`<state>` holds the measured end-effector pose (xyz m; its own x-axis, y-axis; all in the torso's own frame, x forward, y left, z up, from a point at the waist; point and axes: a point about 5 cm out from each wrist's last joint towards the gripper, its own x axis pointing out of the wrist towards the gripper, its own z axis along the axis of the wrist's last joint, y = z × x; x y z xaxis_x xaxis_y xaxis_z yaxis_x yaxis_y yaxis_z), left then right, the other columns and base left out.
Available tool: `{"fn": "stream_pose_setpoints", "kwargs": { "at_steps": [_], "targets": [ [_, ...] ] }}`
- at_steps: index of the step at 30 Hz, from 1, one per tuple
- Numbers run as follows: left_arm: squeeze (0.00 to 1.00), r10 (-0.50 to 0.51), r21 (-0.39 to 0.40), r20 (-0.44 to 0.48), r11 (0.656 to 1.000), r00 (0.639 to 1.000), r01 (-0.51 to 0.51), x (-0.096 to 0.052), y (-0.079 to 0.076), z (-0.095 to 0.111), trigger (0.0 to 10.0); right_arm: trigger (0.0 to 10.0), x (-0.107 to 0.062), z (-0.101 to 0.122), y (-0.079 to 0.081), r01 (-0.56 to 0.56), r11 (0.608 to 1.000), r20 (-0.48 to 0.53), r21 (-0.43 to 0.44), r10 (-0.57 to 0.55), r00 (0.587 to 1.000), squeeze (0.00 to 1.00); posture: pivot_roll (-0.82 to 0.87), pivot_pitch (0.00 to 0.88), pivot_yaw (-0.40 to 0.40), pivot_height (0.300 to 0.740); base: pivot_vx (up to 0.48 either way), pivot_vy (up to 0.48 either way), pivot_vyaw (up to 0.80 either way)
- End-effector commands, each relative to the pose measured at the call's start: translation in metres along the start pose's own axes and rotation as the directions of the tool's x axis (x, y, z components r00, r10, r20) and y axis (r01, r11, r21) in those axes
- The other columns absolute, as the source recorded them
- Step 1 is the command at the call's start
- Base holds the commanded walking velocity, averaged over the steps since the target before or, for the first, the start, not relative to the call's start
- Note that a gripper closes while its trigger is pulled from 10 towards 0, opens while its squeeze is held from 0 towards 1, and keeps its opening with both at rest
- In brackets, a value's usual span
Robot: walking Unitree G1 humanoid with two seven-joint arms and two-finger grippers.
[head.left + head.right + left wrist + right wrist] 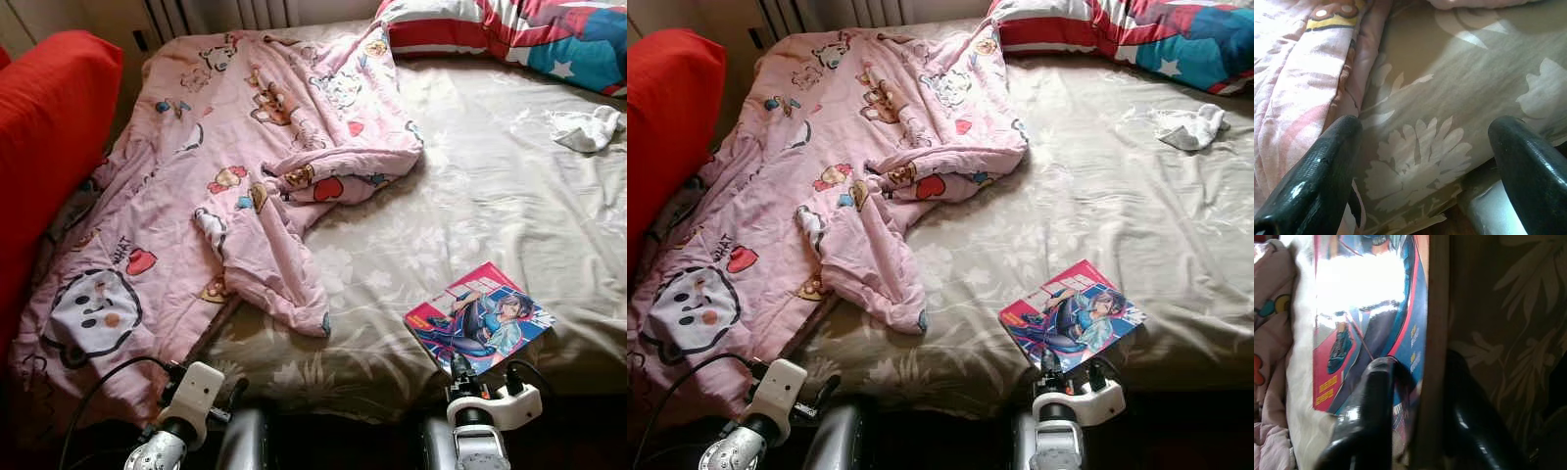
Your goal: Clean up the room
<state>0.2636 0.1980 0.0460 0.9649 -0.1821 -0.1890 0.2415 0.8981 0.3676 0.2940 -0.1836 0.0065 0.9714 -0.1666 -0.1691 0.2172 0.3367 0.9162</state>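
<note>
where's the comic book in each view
left eye view: comic book near the bed's front edge, lower right.
right eye view: same spot, just above the right hand.
left wrist view: not in it.
right wrist view: glossy cover pinched between the fingers.
Shared landmark: pink blanket.

Lettering appeared on the cover of the comic book (pixel 479 316) lying on the bed: pale characters along its red upper edge in the head views, and small yellow print on its red and blue areas in the right wrist view, all too blurred or small to read. The pink cartoon-print quilt (pixel 225 166) carried a short dark word beside a red heart near its lower left part, reading "WHAT".
</note>
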Motion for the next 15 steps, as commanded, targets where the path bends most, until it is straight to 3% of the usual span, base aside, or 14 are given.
{"fn": "stream_pose_setpoints", "kwargs": {
  "at_steps": [1,8,9,14,15],
  "targets": [
    [0.0,-0.002,0.012,-0.043,1.0,0.999,0.002,-0.005,0.001,-0.009,10.0,0.0,-0.012,-0.013,-0.012,0.037,0.999,-0.05,-0.011,-0.037,0.998,0.0,0.11,0.261,0.097,0.551,0.0,0.0,0.0],
    [0.0,-0.003,0.01,-0.04,1.0,0.999,0.004,-0.003,0.0,-0.009,10.0,0.0,-0.026,-0.001,-0.036,0.197,0.979,0.044,-0.06,-0.195,0.98,0.0,0.1,0.26,0.094,0.551,0.0,0.0,0.0],
    [0.0,-0.003,0.01,-0.04,1.0,0.999,0.004,-0.002,0.0,-0.009,10.0,0.0,-0.03,0.005,-0.041,0.233,0.964,0.081,-0.128,-0.223,0.971,0.0,0.09,0.257,0.092,0.551,0.0,0.0,0.0],
    [0.0,-0.003,0.01,-0.039,1.0,0.999,0.003,0.0,-0.001,-0.009,10.0,0.0,-0.034,0.013,-0.044,0.259,0.952,0.136,-0.164,-0.239,0.961,0.0,0.08,0.251,0.088,0.551,0.0,0.0,0.0],
    [0.0,-0.001,0.01,-0.038,1.0,0.999,0.002,0.002,-0.001,-0.008,10.0,0.0,-0.036,0.02,-0.043,0.276,0.938,0.181,-0.209,-0.24,0.954,0.0,0.08,0.244,0.086,0.551,0.0,0.0,0.0]
  ]
}}
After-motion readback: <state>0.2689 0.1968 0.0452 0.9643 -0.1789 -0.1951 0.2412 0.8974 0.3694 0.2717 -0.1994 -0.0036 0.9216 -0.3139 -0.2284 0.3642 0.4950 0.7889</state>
